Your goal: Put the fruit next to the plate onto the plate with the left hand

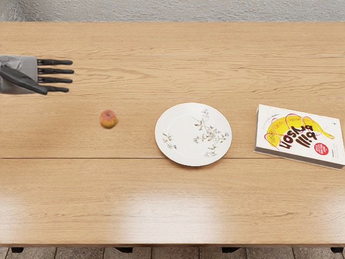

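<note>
Left hand (pixel 32 75) enters at the picture's left edge above the table (pixel 172 205), fingers (pixel 54 71) extended straight and slightly spread, thumb angled across below them, holding nothing. The fruit (pixel 108 118), a small reddish-yellow piece, lies on the bare wood to the right of and nearer than the hand, apart from it and near but not touching the plate (pixel 178 121), a white dish with a floral pattern at table centre. A book (pixel 300 136) with a yellow and white cover lies flat at far right, well apart from the plate.
</note>
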